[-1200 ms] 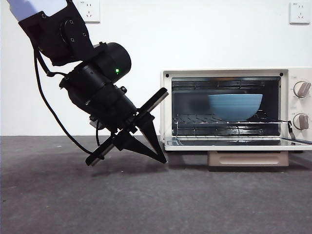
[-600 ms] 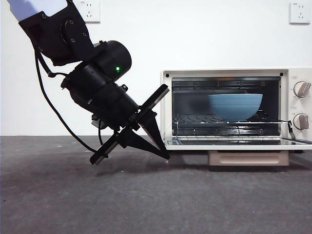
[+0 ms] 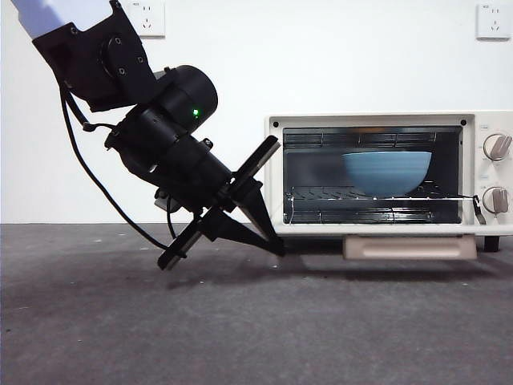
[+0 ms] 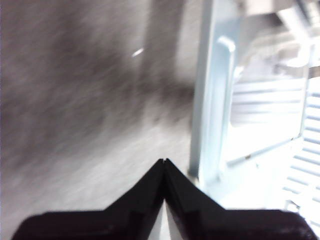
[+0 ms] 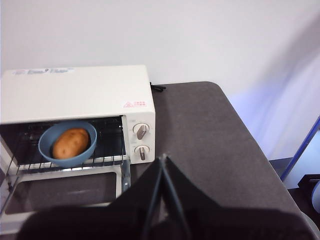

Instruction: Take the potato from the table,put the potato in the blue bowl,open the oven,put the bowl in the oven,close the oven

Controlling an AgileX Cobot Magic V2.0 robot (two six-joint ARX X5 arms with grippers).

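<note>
Final step, by the look of it: closing oven (image 3: 385, 172). Blue bowl (image 5: 68, 143) with potato (image 5: 70, 142) sits on rack inside oven. Left gripper (image 3: 276, 247), jaws pressed together and empty, sits low at oven's open door (image 5: 62, 190), near corner. Best to push up under door edge, sweep steadily toward oven front, avoid slipping off. Right gripper (image 5: 163, 159), jaws together, waits above, well clear of oven

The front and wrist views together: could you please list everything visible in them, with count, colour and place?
Cream-white toaster oven: one, on the table's right side, door hanging open.
Round matte blue bowl: one, on the oven's wire rack.
Orange-brown potato: one, inside the bowl.
Dark grey table: one, beneath everything.
White wall sockets: two, high on the wall.
Left tool: black, jaws shut, at the open door's left corner.
Right tool: black, jaws shut, raised above the table.
</note>
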